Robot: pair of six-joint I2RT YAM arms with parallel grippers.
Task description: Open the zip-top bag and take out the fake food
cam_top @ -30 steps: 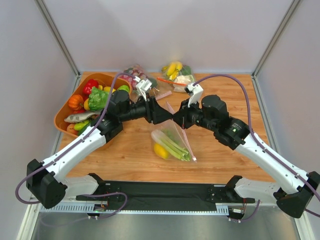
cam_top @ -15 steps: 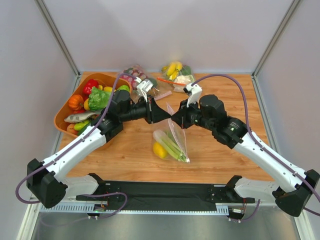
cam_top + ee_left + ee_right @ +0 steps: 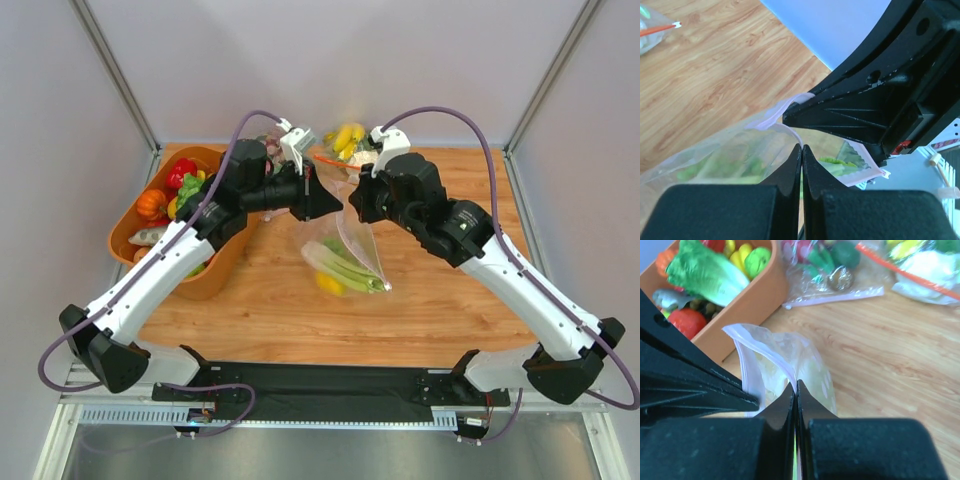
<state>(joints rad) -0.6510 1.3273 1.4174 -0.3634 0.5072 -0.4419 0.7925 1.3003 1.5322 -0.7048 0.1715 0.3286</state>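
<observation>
Top external view: your left fingers point(image 3: 333, 204) and right fingers point(image 3: 355, 205) meet tip to tip, both pinched shut on the mouth of the zip-top bag point(image 3: 352, 240). The bag hangs from them toward 6 o'clock over the counter point(image 3: 450, 300). The leafy stalk point(image 3: 345, 268) lies inside from 10 to 4 o'clock, with the lemon piece point(image 3: 328, 284) below it on the left. Neither arm is nearer. The left sits at 9 o'clock of the mouth and the right at 3, so the opening pull likely runs along that line.

Left wrist view: the left fingers point(image 3: 799, 152) are closed on the film, with the pink zip strip point(image 3: 785, 107) just at 12 o'clock.

Right wrist view: the right fingers point(image 3: 792, 390) are closed on the opposite wall, and the bag mouth point(image 3: 785, 347) rises at 12 o'clock.
</observation>
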